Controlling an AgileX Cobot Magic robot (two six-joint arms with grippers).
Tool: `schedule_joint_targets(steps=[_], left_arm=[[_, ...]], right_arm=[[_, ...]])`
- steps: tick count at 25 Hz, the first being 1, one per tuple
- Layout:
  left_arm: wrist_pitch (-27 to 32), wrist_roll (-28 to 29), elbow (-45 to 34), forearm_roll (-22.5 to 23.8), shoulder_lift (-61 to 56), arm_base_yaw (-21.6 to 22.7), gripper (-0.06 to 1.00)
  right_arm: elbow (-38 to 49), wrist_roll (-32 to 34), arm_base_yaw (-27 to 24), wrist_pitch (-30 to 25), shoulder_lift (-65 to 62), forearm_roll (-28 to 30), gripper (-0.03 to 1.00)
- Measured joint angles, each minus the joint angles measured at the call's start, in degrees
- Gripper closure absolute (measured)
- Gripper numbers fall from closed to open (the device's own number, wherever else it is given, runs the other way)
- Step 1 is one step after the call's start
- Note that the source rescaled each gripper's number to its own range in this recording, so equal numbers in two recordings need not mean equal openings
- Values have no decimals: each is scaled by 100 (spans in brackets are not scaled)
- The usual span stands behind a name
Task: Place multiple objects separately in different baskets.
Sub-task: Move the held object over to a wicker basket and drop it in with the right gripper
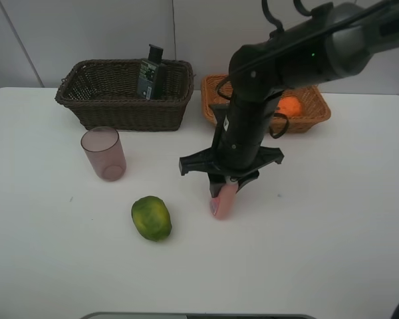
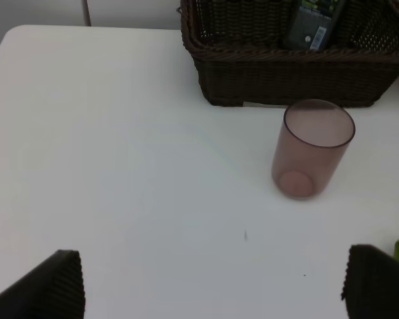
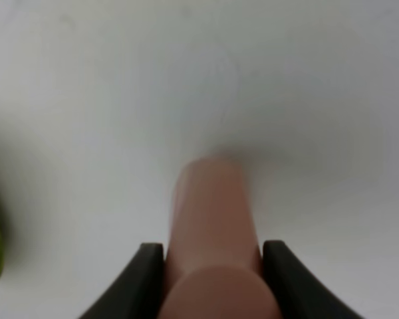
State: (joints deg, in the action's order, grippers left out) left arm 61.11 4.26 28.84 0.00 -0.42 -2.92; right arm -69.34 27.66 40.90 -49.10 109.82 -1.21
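Clamping the smooth pink bottle (image 1: 223, 205), your right gripper (image 1: 225, 191), left gripper (image 2: 213, 279) spread wide, orange (image 1: 289, 106) visible to you only from the high camera

right tool (image 1: 222, 192) clamped on pink bottle (image 1: 224, 206), green fruit (image 1: 151, 218) nearby

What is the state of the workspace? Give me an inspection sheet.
Surface: white table; cup upright and green fruit lying on it.
Job's things: grey bottle leaning in dark basket; orange in tan basket; pink bottle in right gripper.
Clutter: nothing seen.
Grippers: right gripper shut on pink bottle; left gripper open, empty, above the table.
Cables: black cables on the right arm.
Surroundings: pale wall behind the table.
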Motion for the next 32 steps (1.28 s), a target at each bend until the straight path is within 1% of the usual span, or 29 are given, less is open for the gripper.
schedule_joint_targets(steps=[4,10,14,18,22,29,32], left_arm=[[0,0,0,0,0,0,-5],[0,0,0,0,0,0,-5],[0,0,0,0,0,0,-5],[0,0,0,0,0,0,-5],[0,0,0,0,0,0,-5],[0,0,0,0,0,0,-5],[0,0,0,0,0,0,-5]], right_arm=[[-420,-25,0,-392,-119,159,97],[-1470,-397,0,-1057,-119,270,97],[-2272,-544,0,-1324,-108,441,97],[-2959,-654,0,-1420,21,610,97],[-3518,-861,0,-1320,246,675,97],[-4437,-1055,0,-885,872,808,97],[-4580,-1060,0,-430,1095,959,97]])
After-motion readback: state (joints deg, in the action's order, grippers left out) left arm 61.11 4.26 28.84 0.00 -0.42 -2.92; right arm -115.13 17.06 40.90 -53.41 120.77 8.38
